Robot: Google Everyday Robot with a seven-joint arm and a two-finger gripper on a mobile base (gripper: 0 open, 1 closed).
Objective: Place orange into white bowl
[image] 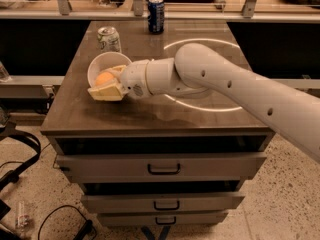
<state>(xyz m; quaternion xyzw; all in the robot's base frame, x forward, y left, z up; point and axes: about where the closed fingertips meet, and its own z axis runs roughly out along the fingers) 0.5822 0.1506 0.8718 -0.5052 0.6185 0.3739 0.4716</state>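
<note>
the orange (103, 78) is between the opening fingers of the gripper (101, 84), positioned at the near rim of the white bowl (101, 62). the orange is seen within the bowl's opening, so only a downward release is judged to be needed.

No legible writing on the 2 cans.
The tall dark blue metal drink can (156, 15) at the back edge of the brown cabinet top (200, 116) carries a pale mark on its side, yet no letter of it can be made out; the silver metal drink can (109, 38) shows only greyish print — nothing readable. The cream-coloured gripper (104, 83) hangs at the glossy white round bowl (95, 64), left of centre.
</note>
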